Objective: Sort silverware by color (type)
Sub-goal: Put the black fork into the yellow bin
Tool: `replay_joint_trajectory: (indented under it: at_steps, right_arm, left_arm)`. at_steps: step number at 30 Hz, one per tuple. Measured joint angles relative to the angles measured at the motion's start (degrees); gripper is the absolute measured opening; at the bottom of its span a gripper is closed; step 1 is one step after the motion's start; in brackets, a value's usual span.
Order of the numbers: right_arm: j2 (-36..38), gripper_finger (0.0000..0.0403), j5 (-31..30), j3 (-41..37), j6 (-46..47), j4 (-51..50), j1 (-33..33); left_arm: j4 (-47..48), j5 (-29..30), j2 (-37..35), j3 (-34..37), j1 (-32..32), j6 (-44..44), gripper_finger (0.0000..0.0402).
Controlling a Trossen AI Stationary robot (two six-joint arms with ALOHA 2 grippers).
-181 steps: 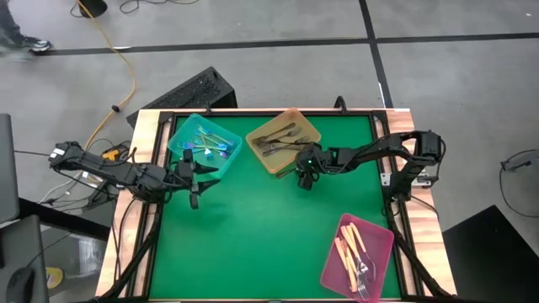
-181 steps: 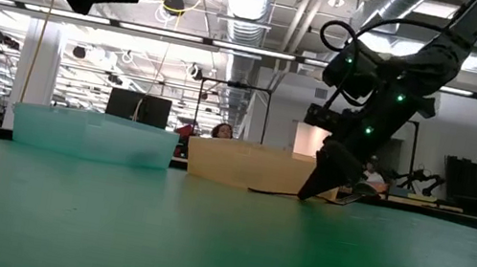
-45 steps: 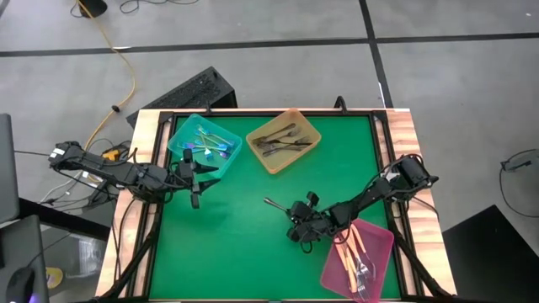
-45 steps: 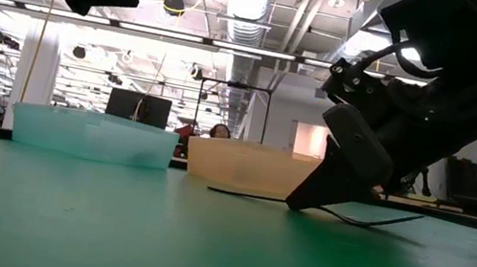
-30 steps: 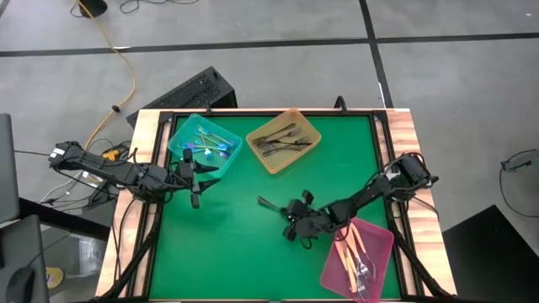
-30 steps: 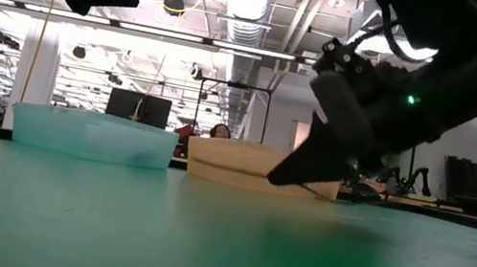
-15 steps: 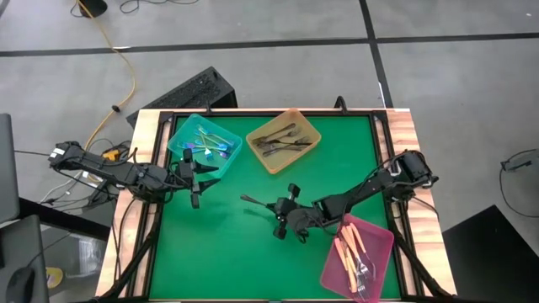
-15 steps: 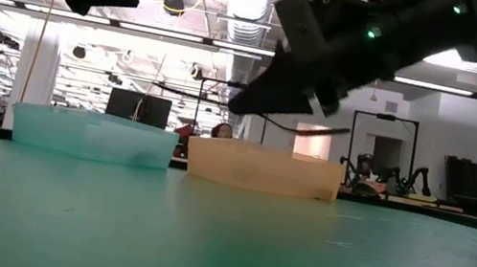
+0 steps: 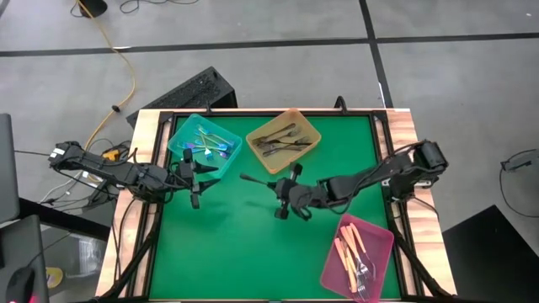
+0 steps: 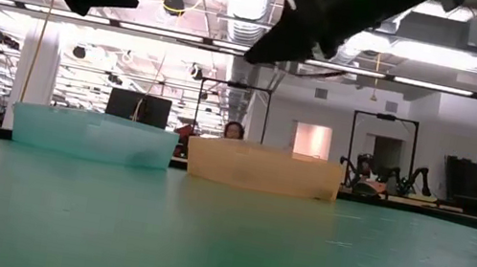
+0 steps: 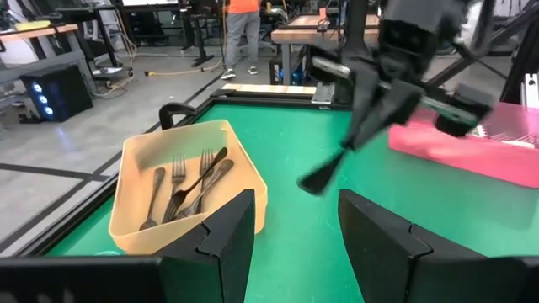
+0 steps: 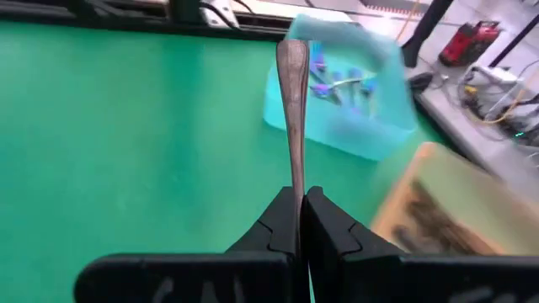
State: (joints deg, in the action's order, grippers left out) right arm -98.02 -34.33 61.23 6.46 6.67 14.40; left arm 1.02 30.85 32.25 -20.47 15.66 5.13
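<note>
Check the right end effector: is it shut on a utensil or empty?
Shut on one. The right end effector pinches a dark grey utensil by its handle, lifted clear of the green table.

Dull grey metal utensil (image 12: 293,101); translucent plastic trays (image 9: 283,140); matt green tabletop (image 9: 236,244)

On the green table (image 9: 227,252), the right gripper (image 9: 274,191) reaches toward mid-surface, clamped on a dark utensil (image 9: 256,182). The left gripper (image 9: 195,178) waits by the left edge beside the teal tray (image 9: 178,143) (amber tray (image 9: 310,129) at the far edge; pink tray (image 9: 376,252) near the right corner)
</note>
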Motion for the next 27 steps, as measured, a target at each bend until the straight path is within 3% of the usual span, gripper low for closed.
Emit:
replay_joint_trajectory:
  at_steps: [10,24,27]
  right_arm:
    - [7.57,0.0031,0.24,-0.2,-11.22,-4.69,-7.4]
    - [8.35,0.0031,11.88,-0.22,-20.81,-4.72,-20.72]
    - [8.35,0.0031,16.66,-0.22,-25.06,-4.35,-22.93]
  left_arm:
    - [0.85,0.09,0.0,-0.02,0.0,0.02,0.0156]
    - [0.92,0.07,0.0,-0.02,-0.02,-1.49,0.0156]
    - [1.01,0.13,0.0,-0.02,-0.02,-1.49,0.0156]
